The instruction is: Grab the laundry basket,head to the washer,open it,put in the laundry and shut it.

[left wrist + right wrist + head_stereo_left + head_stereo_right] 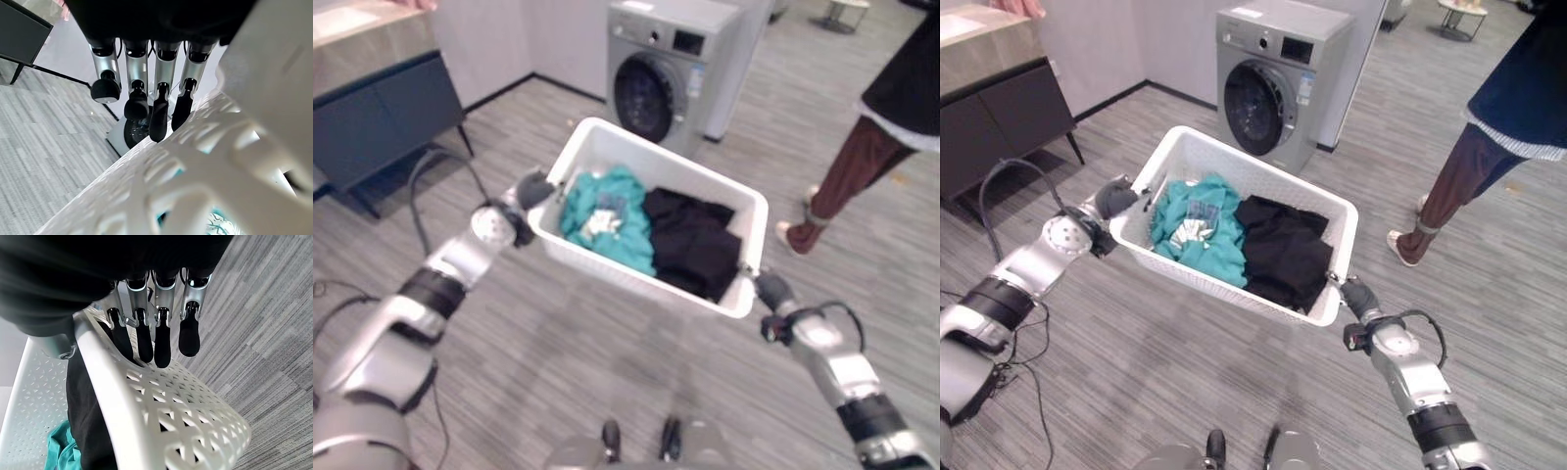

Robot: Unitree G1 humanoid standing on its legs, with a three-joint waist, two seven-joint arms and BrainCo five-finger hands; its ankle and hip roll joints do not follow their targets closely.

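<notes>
I am carrying a white laundry basket (607, 147) above the floor between both hands. It holds teal clothes (607, 220) on its left and black clothes (690, 245) on its right. My left hand (533, 188) grips the left end of the rim, its fingers (161, 98) lying along the perforated outer wall (195, 161). My right hand (771, 289) grips the rim at the basket's right corner, with fingers (161, 342) under the rim on the outer wall (186, 401). The grey washer (661, 69) stands ahead past the basket, its round dark door (641, 98) shut.
A person (862, 157) in dark red trousers stands at the right, close to the washer. A dark cabinet (382, 108) with a stone top runs along the left wall. Grey plank floor lies between me and the washer.
</notes>
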